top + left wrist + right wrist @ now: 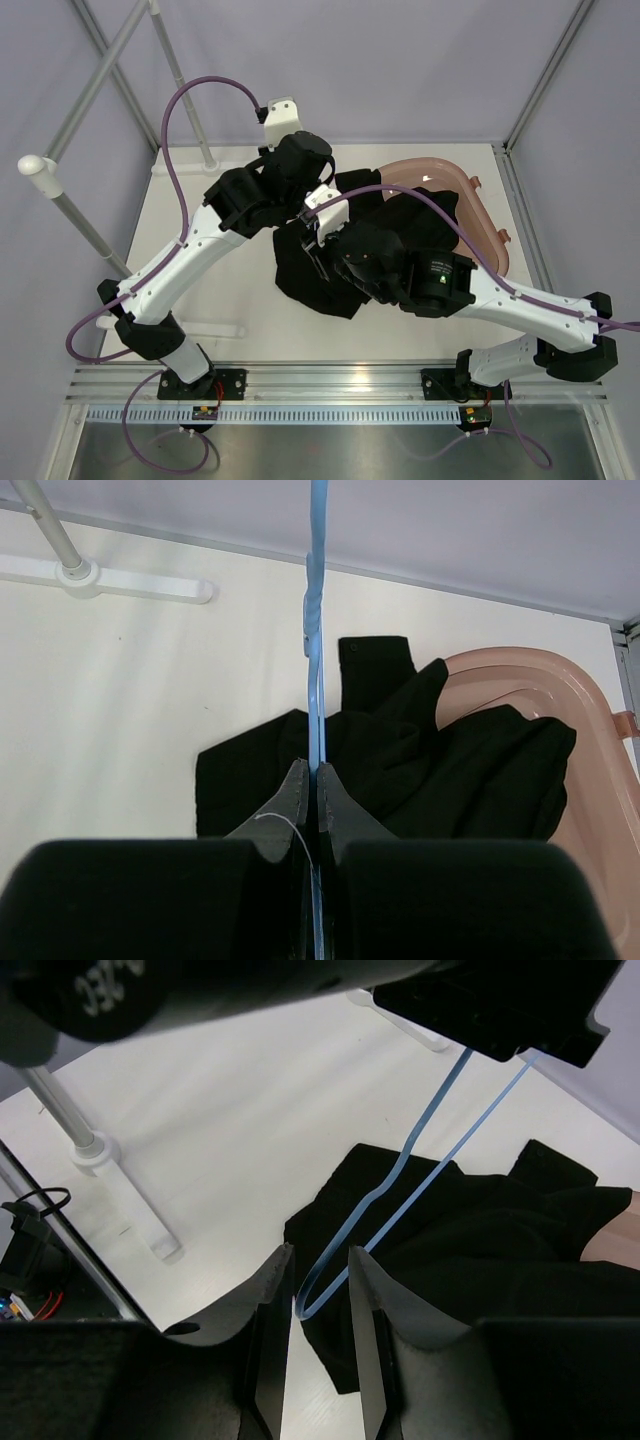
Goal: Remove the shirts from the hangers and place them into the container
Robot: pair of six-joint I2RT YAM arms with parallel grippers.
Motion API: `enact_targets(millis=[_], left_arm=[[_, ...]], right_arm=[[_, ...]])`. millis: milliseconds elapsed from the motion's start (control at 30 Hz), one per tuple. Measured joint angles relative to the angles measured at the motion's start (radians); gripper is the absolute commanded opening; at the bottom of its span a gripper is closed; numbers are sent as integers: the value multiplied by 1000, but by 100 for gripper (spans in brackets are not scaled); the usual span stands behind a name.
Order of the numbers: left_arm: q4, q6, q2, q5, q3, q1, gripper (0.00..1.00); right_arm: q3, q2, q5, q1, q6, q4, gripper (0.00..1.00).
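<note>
Pinching the blue hanger (317, 630), the left gripper (312, 780) is clamped tight on its wire. The hanger's corner hangs between the right gripper's (320, 1265) parted fingers. The black shirt (450, 770) lies below both, spilling into the pink tub (590, 700) ahead-right.

Shirt (303, 272) drapes tub (441, 171)'s left rim; right side bare.
</note>
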Motion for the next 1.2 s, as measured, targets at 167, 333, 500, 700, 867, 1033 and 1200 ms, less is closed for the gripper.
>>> enact_targets(millis=[167,333,500,700,867,1033,1200], left_arm=[[0,0,-1,16,0,5,0],[0,2,-2,21,0,8,0],[6,9,-21,-9,-23,23,0],[43,20,-103,2,-99,8,69],[85,27,-192,12,-134,-52,99],[121,29,-285,16,-165,-105,99],[90,22,-394,-84,-244,-196,96]], right_arm=[[-3,30,25,4,-7,28,37],[-3,36,58,8,-10,36,15],[-3,47,150,7,14,10,0],[-4,68,208,6,34,6,0],[-4,69,205,7,37,13,0],[-4,78,204,7,39,12,0],[6,81,183,30,7,14,0]])
